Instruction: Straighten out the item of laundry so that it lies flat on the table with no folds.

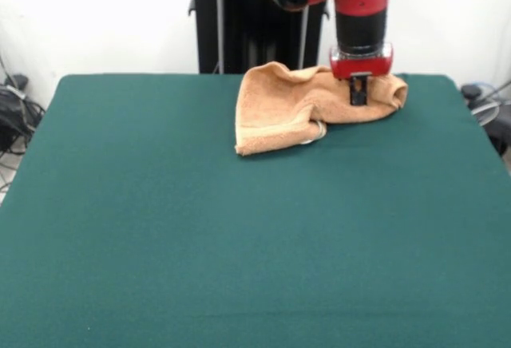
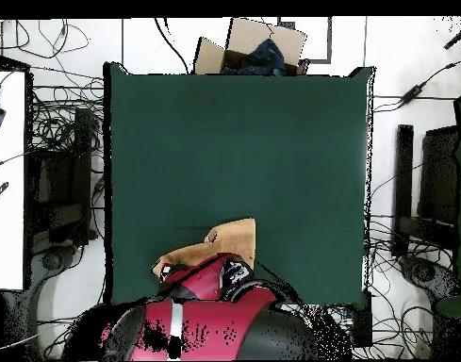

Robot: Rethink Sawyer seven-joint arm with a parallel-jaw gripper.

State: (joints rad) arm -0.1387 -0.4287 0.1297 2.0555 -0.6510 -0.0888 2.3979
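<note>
Towel crumpled at far edge of green surface, near my base. Soft, light, floppy. My pincer pressed into right lump; grip unclear. Best hold: loose corner.

Only the rumpled towel interrupts the table.

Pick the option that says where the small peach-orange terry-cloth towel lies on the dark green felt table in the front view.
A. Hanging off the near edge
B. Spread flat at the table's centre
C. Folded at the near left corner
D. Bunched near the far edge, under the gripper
D: the small peach-orange terry-cloth towel sits crumpled by the far edge of the dark green felt table, with the gripper down on its right part.
</note>
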